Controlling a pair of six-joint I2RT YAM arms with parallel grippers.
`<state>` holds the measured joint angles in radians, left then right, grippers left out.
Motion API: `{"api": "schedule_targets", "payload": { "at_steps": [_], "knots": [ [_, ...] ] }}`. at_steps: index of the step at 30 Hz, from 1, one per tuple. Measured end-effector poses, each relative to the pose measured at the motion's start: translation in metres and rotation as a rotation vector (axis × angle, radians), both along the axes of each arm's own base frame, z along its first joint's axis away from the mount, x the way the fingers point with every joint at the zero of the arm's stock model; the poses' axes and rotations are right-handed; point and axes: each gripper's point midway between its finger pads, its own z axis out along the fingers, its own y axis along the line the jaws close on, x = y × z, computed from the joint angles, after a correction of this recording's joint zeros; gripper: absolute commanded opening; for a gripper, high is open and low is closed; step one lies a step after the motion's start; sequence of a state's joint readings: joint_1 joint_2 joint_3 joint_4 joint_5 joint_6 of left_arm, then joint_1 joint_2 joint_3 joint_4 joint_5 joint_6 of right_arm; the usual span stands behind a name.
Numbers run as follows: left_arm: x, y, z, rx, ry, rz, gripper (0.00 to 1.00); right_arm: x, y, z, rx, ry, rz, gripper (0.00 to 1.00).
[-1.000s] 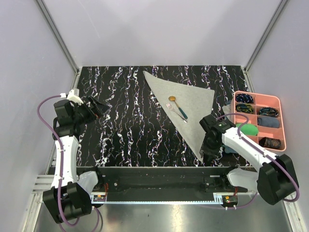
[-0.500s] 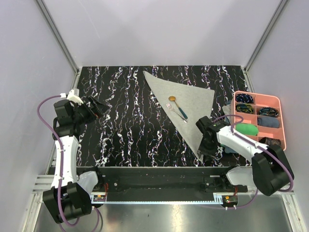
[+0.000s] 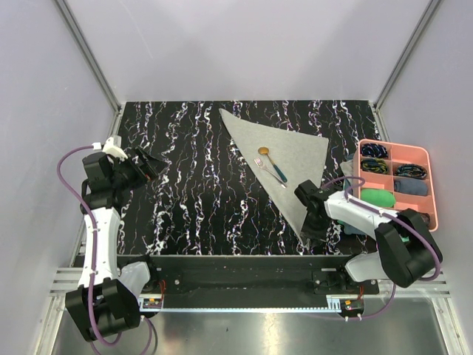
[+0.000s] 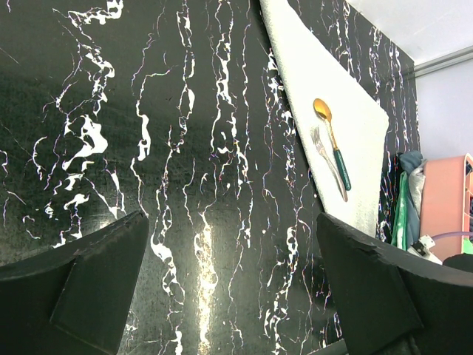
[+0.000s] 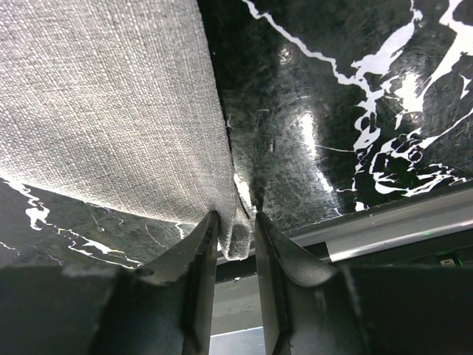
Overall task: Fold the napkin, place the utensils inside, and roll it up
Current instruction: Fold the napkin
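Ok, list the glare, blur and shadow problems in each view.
Top view: evenly lit and sharp, no strong glare. Left wrist view: a bright glare streak on the glossy table; its own fingers are dark and soft, the spoon crisp. Right wrist view: the napkin weave is sharp, white glare on the table to its right, fingers in shadow.

Your L gripper (image 3: 150,164) sits mid-left in top view, jaws wide. R gripper (image 5: 235,222) low, pinching napkin (image 5: 111,96) corner.
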<state>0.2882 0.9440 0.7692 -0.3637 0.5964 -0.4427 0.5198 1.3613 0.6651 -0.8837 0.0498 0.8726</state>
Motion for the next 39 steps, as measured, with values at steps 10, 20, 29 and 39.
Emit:
{"api": "schedule_targets", "payload": {
  "at_steps": [10,20,29,39],
  "knots": [
    [0.0,0.0,0.0,-0.001,0.001,-0.001,0.99,0.002,0.0,-0.001,-0.014,-0.003,0.004,0.08],
    [0.0,0.0,0.0,-0.002,0.0,-0.002,0.99,0.007,0.002,0.001,-0.02,-0.003,0.015,0.0],
    [0.0,0.0,-0.001,-0.004,0.004,-0.003,0.99,0.043,0.018,0.025,0.003,-0.089,0.038,0.0],
    [0.001,-0.001,-0.003,-0.011,0.014,-0.009,0.99,0.062,0.024,0.027,-0.022,-0.088,0.08,0.0]
  ]
}}
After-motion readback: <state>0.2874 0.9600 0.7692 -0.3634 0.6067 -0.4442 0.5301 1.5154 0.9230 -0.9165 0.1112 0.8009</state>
